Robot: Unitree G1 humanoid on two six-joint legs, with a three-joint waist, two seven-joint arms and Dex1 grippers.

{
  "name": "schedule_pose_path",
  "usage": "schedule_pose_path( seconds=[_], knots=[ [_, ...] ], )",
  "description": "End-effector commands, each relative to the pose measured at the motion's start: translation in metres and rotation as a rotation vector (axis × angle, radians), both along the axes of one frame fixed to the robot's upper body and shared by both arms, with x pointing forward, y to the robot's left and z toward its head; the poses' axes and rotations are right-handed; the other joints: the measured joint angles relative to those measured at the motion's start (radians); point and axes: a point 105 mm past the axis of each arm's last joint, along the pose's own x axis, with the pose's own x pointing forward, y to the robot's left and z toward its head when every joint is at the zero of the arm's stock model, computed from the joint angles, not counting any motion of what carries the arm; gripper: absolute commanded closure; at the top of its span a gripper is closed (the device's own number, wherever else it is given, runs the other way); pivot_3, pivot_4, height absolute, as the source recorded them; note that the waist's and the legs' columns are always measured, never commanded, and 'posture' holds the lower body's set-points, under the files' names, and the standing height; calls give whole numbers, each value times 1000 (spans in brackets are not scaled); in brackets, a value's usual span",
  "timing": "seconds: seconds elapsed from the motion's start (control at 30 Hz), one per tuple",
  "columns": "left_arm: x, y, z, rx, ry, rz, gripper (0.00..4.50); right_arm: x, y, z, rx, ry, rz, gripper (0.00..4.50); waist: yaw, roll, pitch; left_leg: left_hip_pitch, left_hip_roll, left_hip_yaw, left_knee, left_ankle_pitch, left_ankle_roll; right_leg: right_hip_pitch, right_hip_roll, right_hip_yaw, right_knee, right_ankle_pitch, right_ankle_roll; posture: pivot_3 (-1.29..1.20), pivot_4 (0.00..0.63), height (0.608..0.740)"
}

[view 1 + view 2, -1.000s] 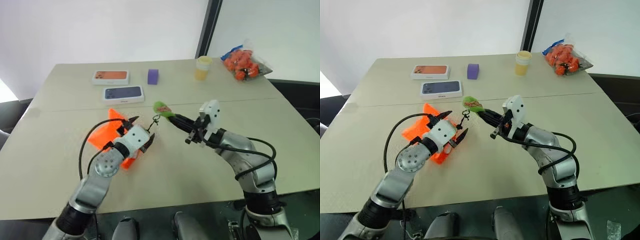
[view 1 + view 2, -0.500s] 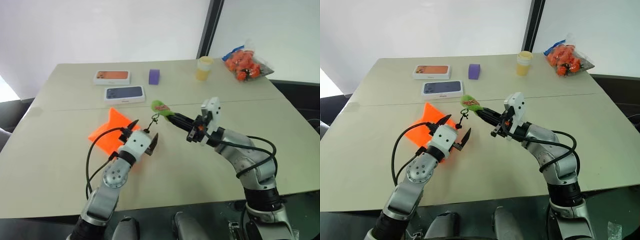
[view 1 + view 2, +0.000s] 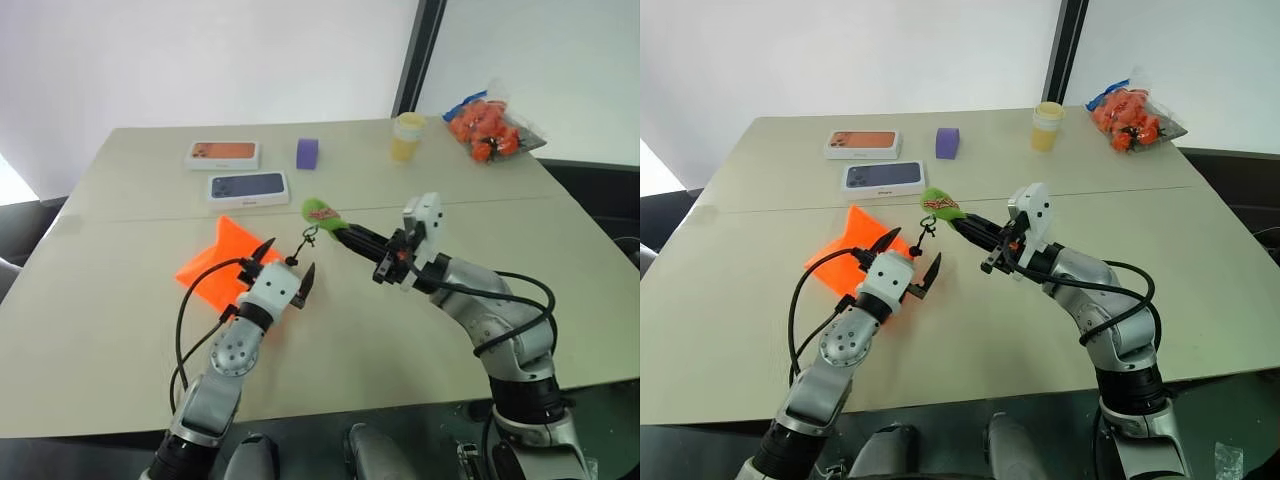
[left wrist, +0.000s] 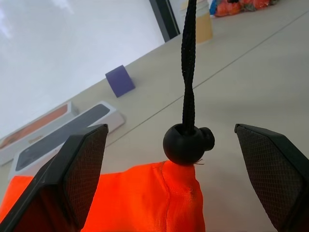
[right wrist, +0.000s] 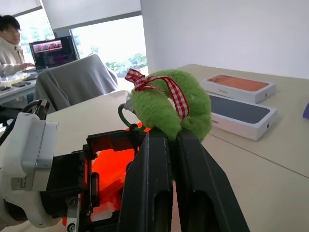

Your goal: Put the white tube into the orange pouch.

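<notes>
The orange pouch (image 3: 213, 266) lies on the table (image 3: 120, 330), left of centre, one corner lifted toward its cord. My left gripper (image 3: 290, 256) stands open at that corner. In the left wrist view the black cord toggle (image 4: 188, 143) and the pouch's edge (image 4: 145, 203) sit between the two spread fingers (image 4: 82, 164). A thin dark drawstring (image 4: 188, 58) runs up from the toggle to a green fuzzy charm (image 3: 321, 212). My right gripper (image 3: 338, 229) is shut on that charm (image 5: 169, 104) and holds it above the table. The white tube is out of view.
Along the far side of the table are a white box with an orange picture (image 3: 222, 154), a box with a blue picture (image 3: 248, 187), a purple block (image 3: 306, 152), a pale yellow lidded cup (image 3: 407, 135) and a clear bag of orange fruit (image 3: 490, 125). A person (image 5: 9, 43) sits far off.
My left arm swung its elbow inward and the wrist turned, so more of the pouch shows to its left. The left gripper stayed open at the cord; the right gripper kept still.
</notes>
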Motion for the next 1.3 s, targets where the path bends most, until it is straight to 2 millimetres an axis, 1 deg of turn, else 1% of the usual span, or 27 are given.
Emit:
schedule_pose_path(
  seconds=[0.03, 0.13, 0.2, 0.23, 0.33, 0.4, 0.43, 0.47, 0.67, 0.7, 0.8, 0.87, 0.93, 1.03, 1.13, 1.3],
  knots=[
    [-1, 0, 14, -19, -63, 1, 17, -7, 4, 12, 4, -50, 31, 4500, 0, 0, 0, 0, 0, 0, 0, 0, 0, 0, 0, 0, 0, 0, 0, 0, 150, 723],
    [-2, -1, 16, -25, -76, -7, 17, -7, 5, 12, 0, -50, 38, 4500, 0, 0, 0, 0, 0, 0, 0, 0, 0, 0, 0, 0, 0, 0, 0, 0, 150, 723],
    [-2, -2, 17, -26, -81, -11, 528, -7, 6, 11, -2, -50, 40, 4500, 0, 0, 0, 0, 0, 0, 0, 0, 0, 0, 0, 0, 0, 0, 0, 0, 150, 723],
    [-2, -2, 17, -26, -83, -13, 884, -7, 6, 11, -4, -51, 43, 4500, 0, 0, 0, 0, 0, 0, 0, 0, 0, 0, 0, 0, 0, 0, 0, 0, 150, 723],
    [-2, -2, 17, -28, -81, -15, 2235, -7, 7, 11, -6, -52, 46, 4500, 0, 0, 0, 0, 0, 0, 0, 0, 0, 0, 0, 0, 0, 0, 0, 0, 150, 723],
    [-2, -2, 16, -28, -79, -15, 3402, -7, 8, 11, -5, -53, 46, 4500, 0, 0, 0, 0, 0, 0, 0, 0, 0, 0, 0, 0, 0, 0, 0, 0, 150, 723],
    [-2, -2, 16, -28, -78, -15, 3905, -7, 8, 11, -6, -54, 46, 4500, 0, 0, 0, 0, 0, 0, 0, 0, 0, 0, 0, 0, 0, 0, 0, 0, 150, 723],
    [-1, -2, 16, -28, -78, -14, 4299, -7, 8, 11, -6, -54, 46, 4500, 0, 0, 0, 0, 0, 0, 0, 0, 0, 0, 0, 0, 0, 0, 0, 0, 150, 723],
    [0, 4, 11, -12, -58, 0, 4316, -6, 6, 12, -6, -61, 30, 4500, 0, 0, 0, 0, 0, 0, 0, 0, 0, 0, 0, 0, 0, 0, 0, 0, 150, 723],
    [-1, 7, 7, -9, -38, -7, 4316, -3, 4, 12, -9, -67, 14, 4500, 0, 0, 0, 0, 0, 0, 0, 0, 0, 0, 0, 0, 0, 0, 0, 0, 150, 723],
    [-6, 16, -6, 18, 23, -41, 4316, 8, -7, 14, -19, -87, -65, 4500, -3, 0, 0, 0, 0, 0, 0, 0, 0, 0, 0, 0, 0, 0, 0, 0, 150, 723],
    [-10, 26, -17, 48, 71, -62, 4316, 21, -18, 15, -33, -101, -150, 4500, -4, 0, 0, 0, 0, 0, 0, 0, 0, 0, 0, 0, 0, 0, 0, 0, 150, 723],
    [-14, 34, -25, 60, 110, -75, 4316, 30, -26, 16, -47, -113, -208, 4500, -2, 0, 0, 1, 0, 0, 0, 0, 0, -1, 0, 0, 0, 0, 0, 0, 150, 723],
    [-17, 42, -31, 79, 146, -91, 4316, 40, -33, 17, -55, -123, -263, 4500, 0, 0, 0, 0, 0, 0, 0, 0, 0, 0, 0, 0, 0, 0, -1, 0, 150, 723],
    [-22, 48, -40, 141, 181, -116, 4316, 49, -39, 18, -59, -130, -322, 4500, -2, 1, 0, 0, 0, 1, 0, 0, 0, 0, -1, 0, 0, 0, -1, 0, 150, 723],
    [-23, 54, -44, 145, 211, -111, 4316, 58, -42, 15, -70, -127, -373, 4500, -3, 1, 0, 0, 0, 1, -1, 0, 0, -1, 0, 0, 0, 0, -1, 0, 150, 723]
  ],
)
